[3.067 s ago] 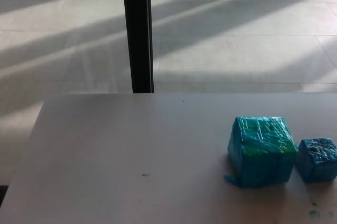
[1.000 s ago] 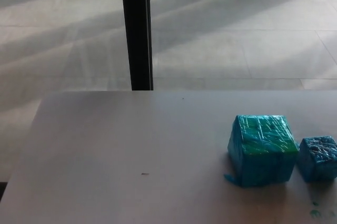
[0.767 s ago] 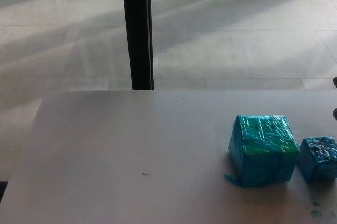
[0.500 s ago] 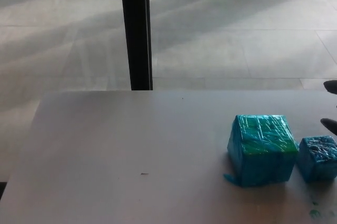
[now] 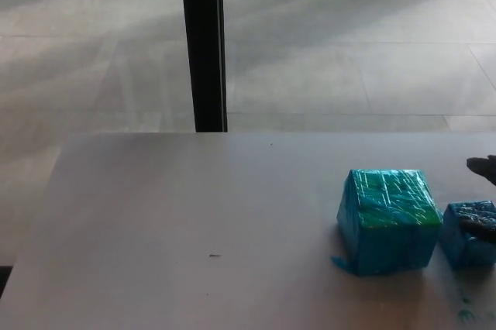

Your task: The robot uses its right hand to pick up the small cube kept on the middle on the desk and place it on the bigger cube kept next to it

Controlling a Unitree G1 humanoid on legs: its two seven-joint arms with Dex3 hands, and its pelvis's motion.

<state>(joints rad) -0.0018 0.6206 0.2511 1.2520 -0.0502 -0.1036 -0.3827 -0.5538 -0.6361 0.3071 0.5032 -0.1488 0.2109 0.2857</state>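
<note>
**Small cube about to be grabbed**

The small cube (image 5: 469,234) sits on the desk (image 5: 194,214) at the far right, just beside the big cube (image 5: 386,220). It is blue and shiny, with crinkly wrap. The right hand (image 5: 485,194) reaches in at the edge, one finger over the cube. Its fingers are wide apart. The grab looks like the step now. Next, it must close on the cube's sides and lift.

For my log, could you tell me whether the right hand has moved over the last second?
Yes. The right hand has come in from the right edge, toward the small cube.
</note>
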